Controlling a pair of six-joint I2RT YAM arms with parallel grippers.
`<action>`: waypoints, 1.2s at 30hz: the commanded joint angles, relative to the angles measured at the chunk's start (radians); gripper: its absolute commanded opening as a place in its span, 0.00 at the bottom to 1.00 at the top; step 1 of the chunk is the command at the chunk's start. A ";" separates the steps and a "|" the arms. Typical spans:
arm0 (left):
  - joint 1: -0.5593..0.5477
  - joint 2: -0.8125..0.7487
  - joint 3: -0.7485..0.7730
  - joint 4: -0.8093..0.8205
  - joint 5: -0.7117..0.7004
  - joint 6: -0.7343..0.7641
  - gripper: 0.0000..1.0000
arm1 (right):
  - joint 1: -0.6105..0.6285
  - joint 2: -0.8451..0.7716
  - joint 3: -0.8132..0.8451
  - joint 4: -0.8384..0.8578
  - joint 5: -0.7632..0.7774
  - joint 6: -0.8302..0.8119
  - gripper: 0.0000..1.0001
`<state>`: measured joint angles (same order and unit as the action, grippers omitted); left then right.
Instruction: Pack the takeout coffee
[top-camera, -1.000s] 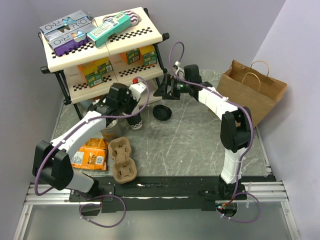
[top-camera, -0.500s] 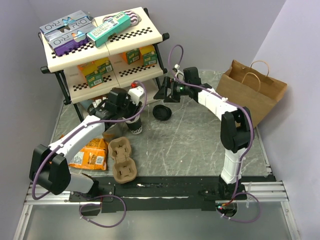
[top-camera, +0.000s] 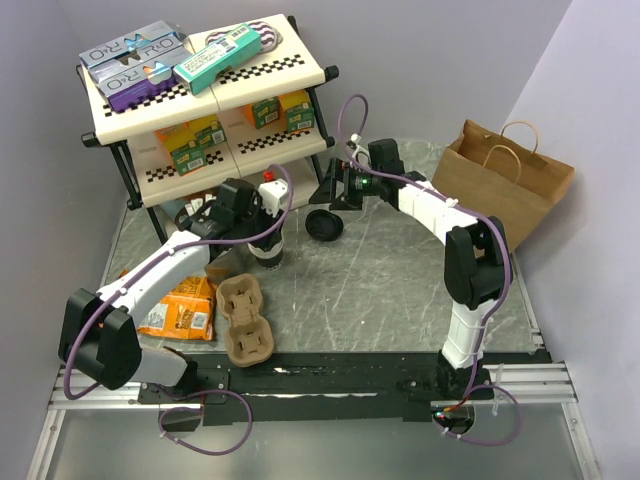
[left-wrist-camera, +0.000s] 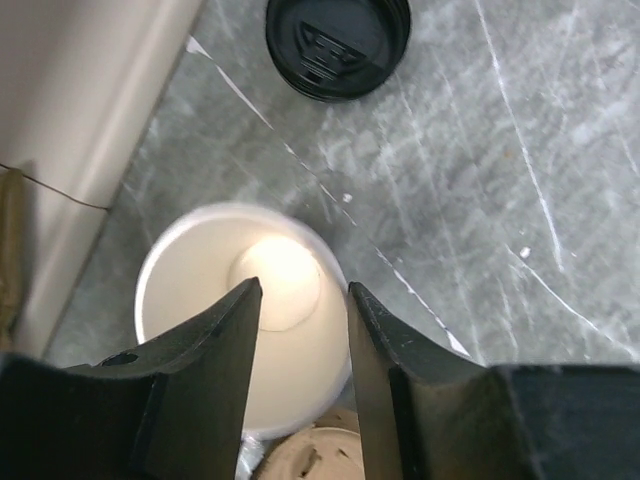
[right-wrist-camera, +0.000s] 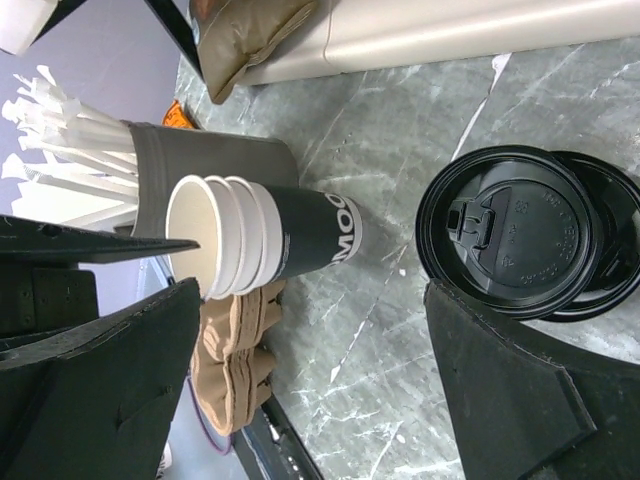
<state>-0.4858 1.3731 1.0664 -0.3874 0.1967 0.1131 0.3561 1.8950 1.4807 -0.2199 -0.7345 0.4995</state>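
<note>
The takeout coffee cup (right-wrist-camera: 300, 235) stands on the table as a nested stack with white rims and a dark wall with white lettering. It has no lid on, and its white inside (left-wrist-camera: 215, 300) shows from above. My left gripper (left-wrist-camera: 300, 290) hangs open just over it. One finger is above the cup's mouth, the other just outside its rim. From above, the cup (top-camera: 272, 256) is mostly hidden under that gripper (top-camera: 268, 238). The black lid (right-wrist-camera: 510, 230) lies on the table to the cup's right (top-camera: 323, 225). My right gripper (right-wrist-camera: 310, 290) is open beside the lid, holding nothing (top-camera: 328, 192).
A dark cup of white sticks (right-wrist-camera: 200, 170) stands to the left of the coffee cup. The brown pulp carrier (top-camera: 245, 320) lies near the front, next to an orange snack bag (top-camera: 180, 310). A shelf rack (top-camera: 200, 100) fills the back left. A paper bag (top-camera: 505, 180) stands at the right.
My left gripper was shut on the tilted cup; it has set it upright on the table and opened. The right gripper has dropped slightly toward the lid.
</note>
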 joint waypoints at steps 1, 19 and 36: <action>-0.004 -0.022 0.023 -0.033 0.052 -0.039 0.45 | -0.005 -0.060 -0.010 0.042 -0.008 -0.009 0.99; -0.005 -0.003 0.064 -0.117 0.043 0.014 0.31 | 0.038 -0.042 -0.031 0.047 -0.022 0.020 0.99; -0.048 0.046 0.121 -0.149 -0.010 0.115 0.32 | 0.119 0.030 -0.037 0.048 -0.059 0.060 0.98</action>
<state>-0.5247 1.4117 1.1358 -0.5194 0.2028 0.1970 0.4782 1.9213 1.4471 -0.2058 -0.7712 0.5343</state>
